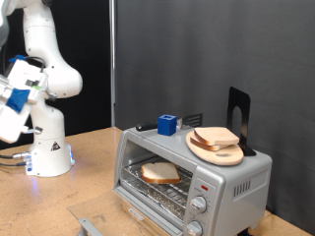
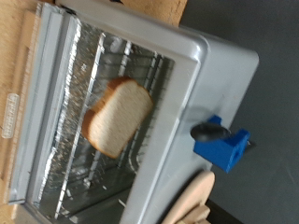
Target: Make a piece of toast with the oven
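The silver oven (image 1: 234,180) stands on the wooden table at the exterior view's lower right, its glass door (image 1: 98,224) dropped open. The piece of toast (image 1: 160,173), pale with a tan crust, lies flat on the wire rack inside. My gripper (image 1: 14,98) hangs high at the exterior view's left edge, far from the oven and touching nothing; its fingers are not discernible. The wrist view looks down from a distance at the oven (image 2: 201,56) and the toast (image 2: 117,114) on the rack. No fingers appear in that view.
On the oven's roof sit a round wooden plate (image 1: 224,157) with two more bread slices (image 1: 215,137), a small blue block (image 1: 167,124) and a black stand (image 1: 239,110). Two knobs (image 1: 199,206) face front. The arm's white base (image 1: 47,147) stands at left.
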Motion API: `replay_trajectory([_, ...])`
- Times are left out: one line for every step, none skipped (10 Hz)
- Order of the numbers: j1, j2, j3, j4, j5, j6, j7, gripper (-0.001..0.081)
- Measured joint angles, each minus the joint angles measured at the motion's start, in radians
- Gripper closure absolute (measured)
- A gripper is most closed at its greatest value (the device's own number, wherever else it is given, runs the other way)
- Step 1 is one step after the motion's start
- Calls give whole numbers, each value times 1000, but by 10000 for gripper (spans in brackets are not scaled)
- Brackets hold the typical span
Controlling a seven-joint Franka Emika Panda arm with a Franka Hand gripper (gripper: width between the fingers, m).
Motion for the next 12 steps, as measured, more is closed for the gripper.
replay_trajectory([3,27,-8,17,-10,-13,-28,-2])
replay_trajectory([3,26,-7,15,-7,-13,-24,-2])
replay_trajectory([2,28,-10,12,21,-13,1,-2])
replay_trajectory([2,40,-18,14,49,-19,40,-2])
replay_trajectory([3,74,-32,26,81,-34,68,-2])
replay_trajectory([5,126,-39,43,124,-37,74,-2])
replay_trajectory([10,180,-40,59,169,-20,68,-2])
replay_trajectory([17,226,-34,65,200,29,61,-2])
replay_trajectory([24,262,-19,64,214,104,49,-2])
replay_trajectory([34,296,-3,62,225,180,22,-2])
replay_trajectory([42,333,9,68,238,222,-5,-2])
replay_trajectory([40,332,6,68,241,201,-1,-2])
